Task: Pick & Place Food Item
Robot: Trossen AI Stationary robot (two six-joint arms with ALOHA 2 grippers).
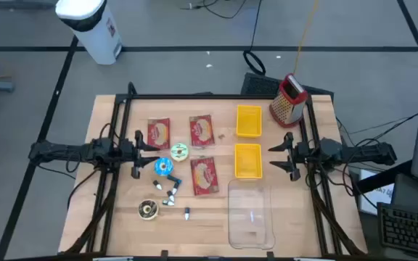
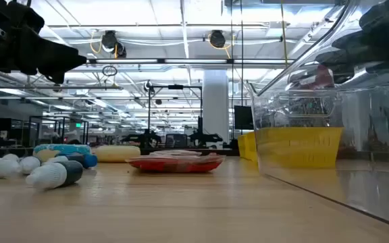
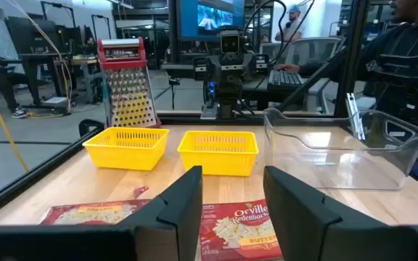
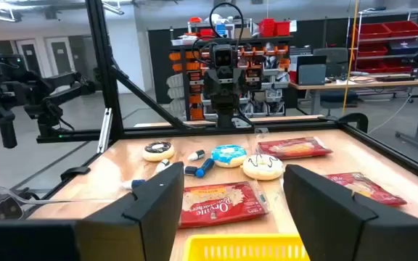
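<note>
Yellow baskets (image 1: 248,139) sit empty; popcorn packets (image 1: 204,175) lie untouched on the tabletop (image 1: 122,225). Left gripper (image 1: 145,145) at nine o'clock and right gripper (image 1: 276,156) at three hover, jaws apart, nothing held.

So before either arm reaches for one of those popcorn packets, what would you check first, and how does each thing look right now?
1. Left end effector open with nothing between its fingers: ok.
2. Right end effector open and holding nothing: ok.
3. Popcorn packets lying flat and reachable: ok, three on the wood, the nearest packet beside the yellow baskets.
4. A basket free to receive food: ok, the near yellow basket looks empty from above.
5. Clutter clear of the packets: not ok, the blue doughnut and small markers lie close by.
6. Clear plastic bin empty: ok.
</note>
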